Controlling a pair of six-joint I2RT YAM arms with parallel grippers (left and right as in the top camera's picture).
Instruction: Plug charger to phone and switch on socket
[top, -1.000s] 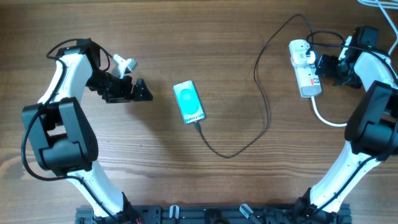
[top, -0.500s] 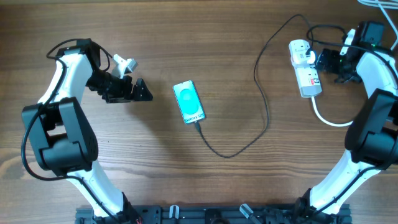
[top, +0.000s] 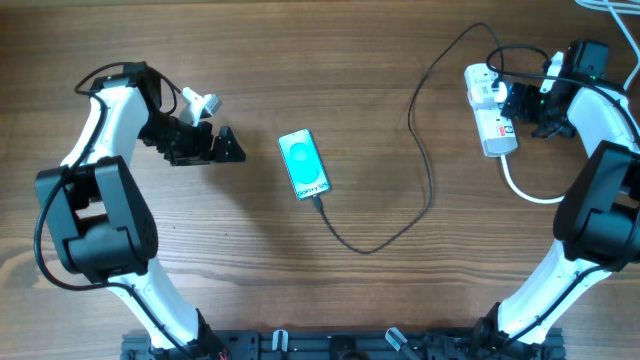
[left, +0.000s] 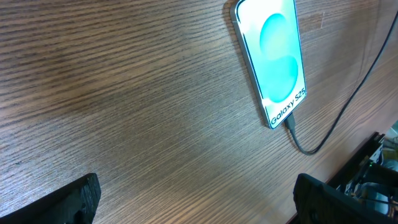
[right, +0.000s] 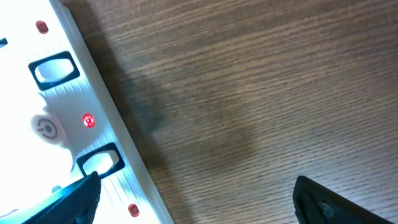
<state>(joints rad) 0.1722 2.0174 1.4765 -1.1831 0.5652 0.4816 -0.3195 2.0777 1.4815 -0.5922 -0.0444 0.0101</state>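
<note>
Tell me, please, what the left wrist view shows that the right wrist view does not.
Only left wrist: the flat teal-screened phone, a thin black cable at its Galaxy end. Only right wrist: the long white power strip with switches and a lit red light. Both: brown wooden table, framed by the open left gripper or right gripper.

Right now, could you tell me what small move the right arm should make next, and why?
Probably press the right gripper down onto the rocker switch beside it: the charger already sits in the phone, so only the socket remains.
</note>
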